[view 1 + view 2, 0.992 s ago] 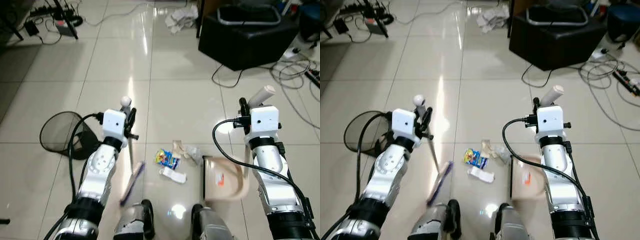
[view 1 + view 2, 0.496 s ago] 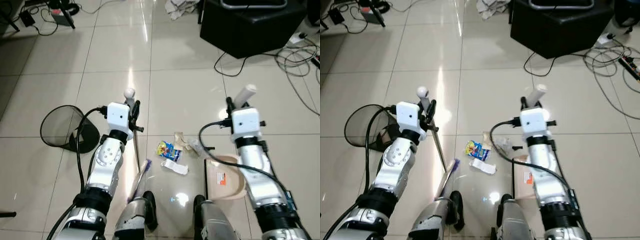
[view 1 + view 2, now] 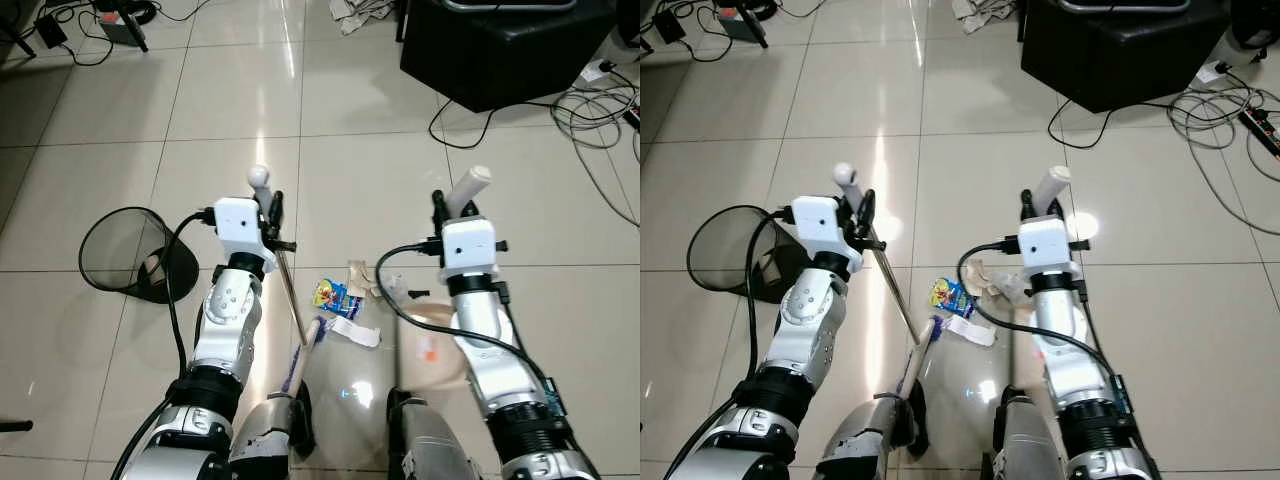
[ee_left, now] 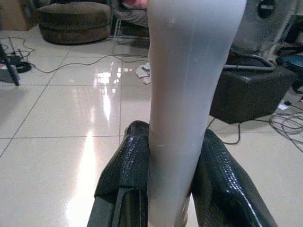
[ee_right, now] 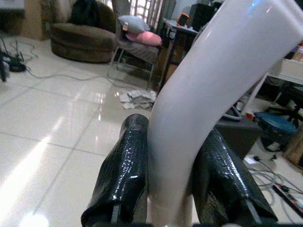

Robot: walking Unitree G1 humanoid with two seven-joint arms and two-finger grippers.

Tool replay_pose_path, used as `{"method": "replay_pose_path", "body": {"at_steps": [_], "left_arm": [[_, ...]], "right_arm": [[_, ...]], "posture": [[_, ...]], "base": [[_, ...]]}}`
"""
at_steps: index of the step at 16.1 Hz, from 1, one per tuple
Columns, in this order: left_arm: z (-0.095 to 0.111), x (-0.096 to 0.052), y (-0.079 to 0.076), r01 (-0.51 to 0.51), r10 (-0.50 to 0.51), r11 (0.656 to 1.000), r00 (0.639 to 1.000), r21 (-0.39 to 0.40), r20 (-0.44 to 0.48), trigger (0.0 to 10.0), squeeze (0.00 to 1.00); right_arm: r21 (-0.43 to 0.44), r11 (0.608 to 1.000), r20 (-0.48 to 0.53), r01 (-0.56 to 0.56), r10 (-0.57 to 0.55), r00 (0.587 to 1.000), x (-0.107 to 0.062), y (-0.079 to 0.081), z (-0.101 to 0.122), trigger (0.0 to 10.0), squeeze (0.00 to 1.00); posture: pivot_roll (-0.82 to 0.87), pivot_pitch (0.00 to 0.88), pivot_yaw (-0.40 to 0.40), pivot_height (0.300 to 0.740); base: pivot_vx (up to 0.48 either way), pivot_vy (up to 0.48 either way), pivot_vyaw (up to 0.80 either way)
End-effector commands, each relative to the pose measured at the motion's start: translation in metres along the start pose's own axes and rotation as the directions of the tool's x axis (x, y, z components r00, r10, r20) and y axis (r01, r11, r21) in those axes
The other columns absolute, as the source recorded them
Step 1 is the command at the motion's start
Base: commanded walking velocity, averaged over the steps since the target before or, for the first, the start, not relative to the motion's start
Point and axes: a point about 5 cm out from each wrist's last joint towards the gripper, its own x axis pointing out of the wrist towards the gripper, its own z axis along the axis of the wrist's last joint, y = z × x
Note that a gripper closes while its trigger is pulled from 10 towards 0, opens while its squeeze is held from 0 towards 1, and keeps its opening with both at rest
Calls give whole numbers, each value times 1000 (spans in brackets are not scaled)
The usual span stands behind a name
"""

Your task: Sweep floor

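holding the broom [image 3: 290, 300], the left fingers [image 4: 125, 175] clamp its handle; right fingers [image 5: 128, 170] clamp the dustpan [image 3: 440, 345] handle. litter [image 3: 335, 300] lies between them; a hard stroke may scatter it.

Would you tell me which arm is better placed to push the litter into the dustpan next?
Left. The left gripper holds the broom, whose head lies beside the wrappers; the right gripper holds the dustpan just beyond them.
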Motion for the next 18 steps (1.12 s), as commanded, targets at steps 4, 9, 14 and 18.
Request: {"method": "replay_pose_path", "body": {"at_steps": [4, 9, 14, 18], "left_arm": [[-2, 1, -5, -47, 45, 986, 999, -162, -17, 10000, 0], [9, 7, -12, 22, -15, 984, 999, -175, 38, 10000, 0], [24, 7, -20, 245, -240, 968, 966, -56, 93, 10000, 0], [38, -2, 7, 340, -340, 940, 934, 23, 108, 10000, 0]], "right_arm": [[72, 997, 26, -38, 36, 999, -5, 25, 4, 10000, 0], [91, 996, -1, -20, 20, 1000, -6, 24, -2, 10000, 0], [100, 995, -9, 2, -1, 1000, -10, 18, -5, 10000, 0], [125, 988, -22, 87, -85, 996, -20, 0, -6, 10000, 0]], "posture": [[64, 352, 117, 740], [62, 339, 109, 740], [52, 309, 115, 740], [30, 261, 130, 740]], "base": [[0, 0, 0], [0, 0, 0], [0, 0, 0], [0, 0, 0]]}}
